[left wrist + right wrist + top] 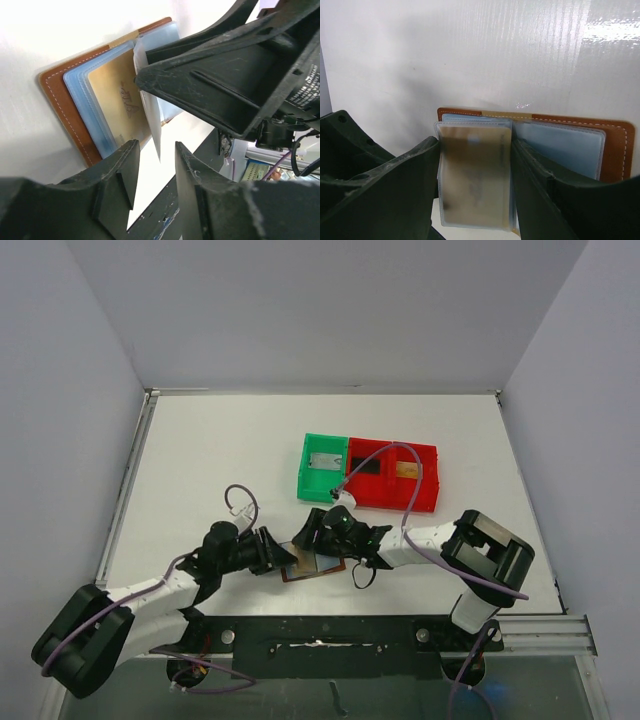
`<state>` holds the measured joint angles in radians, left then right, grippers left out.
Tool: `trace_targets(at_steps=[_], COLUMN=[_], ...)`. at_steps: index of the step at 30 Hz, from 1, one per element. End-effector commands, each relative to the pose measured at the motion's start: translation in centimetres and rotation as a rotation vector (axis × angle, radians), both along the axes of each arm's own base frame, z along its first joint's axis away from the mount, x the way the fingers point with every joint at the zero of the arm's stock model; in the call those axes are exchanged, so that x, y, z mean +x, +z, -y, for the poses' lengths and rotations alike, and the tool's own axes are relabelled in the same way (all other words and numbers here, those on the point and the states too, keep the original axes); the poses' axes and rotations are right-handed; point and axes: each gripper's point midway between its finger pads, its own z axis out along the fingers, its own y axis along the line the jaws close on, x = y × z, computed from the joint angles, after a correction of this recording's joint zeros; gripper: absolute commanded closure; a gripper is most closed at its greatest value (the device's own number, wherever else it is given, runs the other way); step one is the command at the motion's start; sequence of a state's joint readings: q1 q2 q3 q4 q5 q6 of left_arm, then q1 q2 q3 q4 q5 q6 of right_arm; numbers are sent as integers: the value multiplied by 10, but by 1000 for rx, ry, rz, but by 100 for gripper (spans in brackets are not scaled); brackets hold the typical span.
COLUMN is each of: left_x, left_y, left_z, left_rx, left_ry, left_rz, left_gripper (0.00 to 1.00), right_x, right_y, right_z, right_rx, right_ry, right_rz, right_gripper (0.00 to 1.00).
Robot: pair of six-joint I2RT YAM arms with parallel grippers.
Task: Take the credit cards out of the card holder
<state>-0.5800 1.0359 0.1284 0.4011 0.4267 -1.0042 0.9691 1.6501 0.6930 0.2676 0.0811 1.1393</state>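
1 gold card [476,175] — btwn R pincer [475,145]

The card holder [62,107] looks like smooth brown leather with pale stitching. Its sleeve [475,224] is clear soft plastic, a little cloudy. The golden card [475,170] inside seems slightly shiny, though it is blurred. The left gripper [155,167] is matt black plastic, scratched. The table [470,50] is white, faintly ribbed, glossy in places.
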Motion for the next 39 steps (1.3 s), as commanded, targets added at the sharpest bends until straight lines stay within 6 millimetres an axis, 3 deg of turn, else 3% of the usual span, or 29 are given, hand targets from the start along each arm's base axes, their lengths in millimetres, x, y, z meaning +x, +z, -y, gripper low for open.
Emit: trace_targets(at_steps=[1, 6, 10, 13, 18, 21, 24, 32, 35, 39], left_x=[16, 20, 24, 25, 23, 24, 24, 33, 39, 44], left_y=[27, 27, 28, 25, 23, 20, 31, 39, 40, 40], left_z=[19, 31, 32, 30, 33, 39, 50, 82, 80, 57], left_rx=[-62, -34, -30, -5, -16, -15, -54, 52, 117, 229], left_ry=[-40, -85, -79, -73, -95, -120, -149, -209, -186, -71], left_rz=[116, 136, 138, 134, 135, 119, 125, 107, 93, 39], left_gripper=[73, 78, 80, 72, 61, 60, 58, 40, 38, 38], right_x=[-6, -8, -4, 0, 1, 4, 3, -10, -12, -16], right_y=[-7, 5, 21, 34, 73, 83, 88, 84, 85, 96], right_z=[2, -6, -1, 9, 16, 35, 56, 109, 126, 145], right_rx=[-3, 56, 32, 34, 69, 27, 11, 20, 26, 42], right_ry=[15, 45, 50, 26, 63, 12, -48, -169, -200, -219], right_rz=[-24, -5, 29, 61, 162, 189, 208, 186, 164, 134], right_gripper=[52, 49, 38, 30, 29, 30, 30, 28, 28, 35])
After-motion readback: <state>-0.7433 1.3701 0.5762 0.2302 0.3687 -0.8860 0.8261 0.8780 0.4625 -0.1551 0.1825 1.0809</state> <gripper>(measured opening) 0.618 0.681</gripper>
